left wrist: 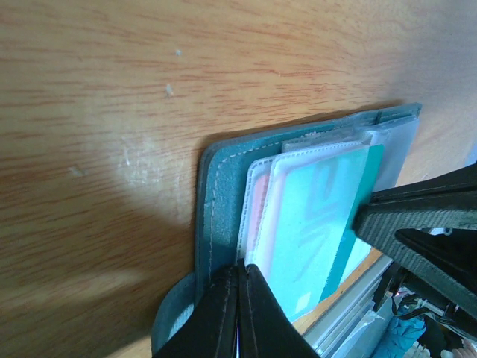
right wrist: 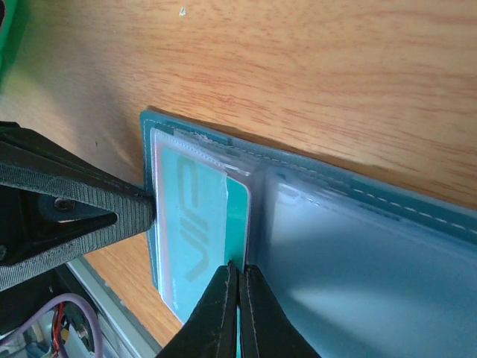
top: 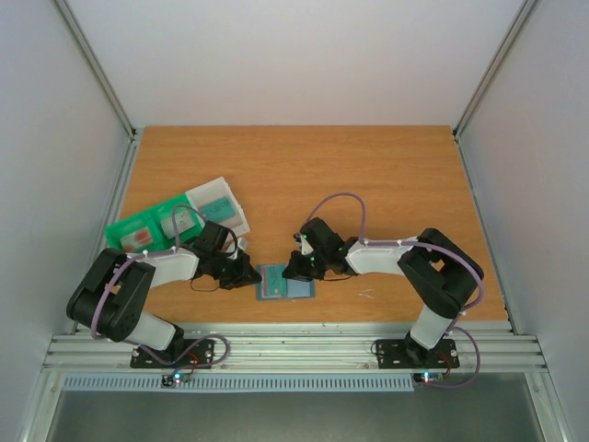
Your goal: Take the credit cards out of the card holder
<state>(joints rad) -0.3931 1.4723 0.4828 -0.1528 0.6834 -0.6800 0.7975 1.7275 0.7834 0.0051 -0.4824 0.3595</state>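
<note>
Left claw [left wrist: 238, 294]: clenched, tips meeting on the edge of the sleeve [left wrist: 257, 186] in the holder [left wrist: 220, 201]. I cannot tell whether they nip it or only press it down.
Right claw [right wrist: 238, 298]: clenched as well, tips at the near edge of the teal card [right wrist: 195, 216], beside the holder's fold. I cannot confirm a true grip on the card.
Holder: lying open and flat on the table [top: 368, 175], between my two claws and touching both.
Teal card: in the clear sleeve, just ahead of my right tips and just to the right of my left tips. One edge shows bare past the frosted cover.
Pink card [left wrist: 258, 198]: tucked behind the teal one, with only an edge showing.
Trays: green tray [top: 112, 232] and clear tray [top: 207, 191], well off beyond my left claw. Small flat items lie in them, too small to name.
Done: by my judgement little is certain. The holder lies open with my left claw at its left edge and my right claw by the fold.
Remaining: by my judgement at least two cards are yet to be drawn out, the teal one first.
</note>
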